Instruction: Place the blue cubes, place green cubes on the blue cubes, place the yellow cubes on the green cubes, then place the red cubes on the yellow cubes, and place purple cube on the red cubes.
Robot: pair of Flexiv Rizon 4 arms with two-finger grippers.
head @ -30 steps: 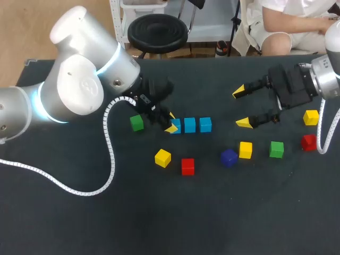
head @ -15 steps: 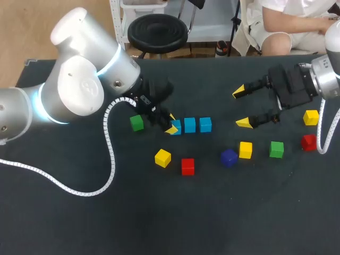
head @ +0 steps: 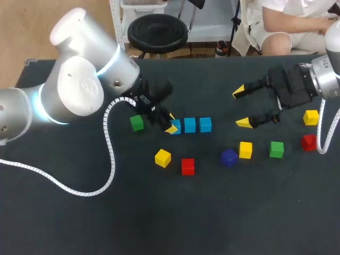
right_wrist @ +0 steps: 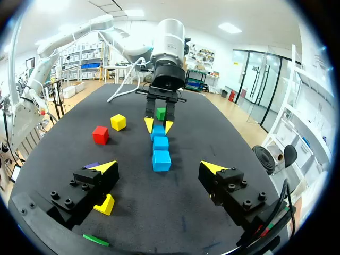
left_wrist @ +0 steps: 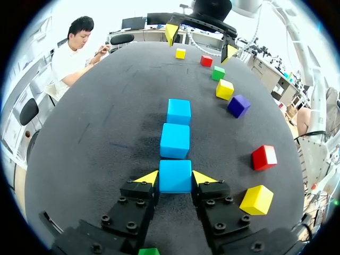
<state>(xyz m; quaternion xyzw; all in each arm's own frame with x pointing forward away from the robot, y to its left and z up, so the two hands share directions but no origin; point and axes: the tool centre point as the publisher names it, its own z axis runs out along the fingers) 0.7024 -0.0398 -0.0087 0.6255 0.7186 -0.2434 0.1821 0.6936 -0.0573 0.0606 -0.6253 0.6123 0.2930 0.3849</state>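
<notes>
The left gripper (left_wrist: 175, 177) is closed to a cube's width, pinching both sides of a smooth bright blue cube (left_wrist: 175, 176) that sits on the black table (head: 159, 212), left of the middle. It forms the left end of a row with two matching cubes (left_wrist: 175, 140). The right gripper (head: 241, 106), far right, is spread wide and empty.

Three cubes (head: 190, 125) in a row; left end effector (head: 171, 122) around the leftmost cube (head: 177, 126)
</notes>
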